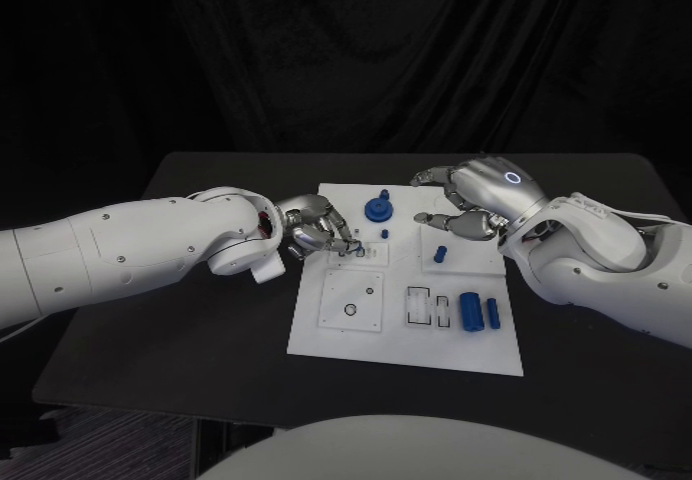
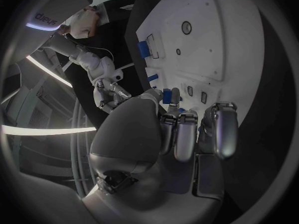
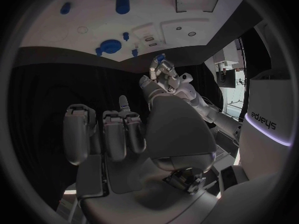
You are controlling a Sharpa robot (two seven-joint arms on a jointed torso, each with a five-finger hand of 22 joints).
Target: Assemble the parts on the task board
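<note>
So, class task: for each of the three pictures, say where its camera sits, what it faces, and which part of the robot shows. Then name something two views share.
Head view: on the robot's head, looking down at the task board; both arms, the left robot hand and the right robot hand.
Left wrist view: behind the left robot hand, facing the task board.
Right wrist view: behind the right robot hand, facing the task board.
Shared: head and right wrist views both show the large round blue part.
</note>
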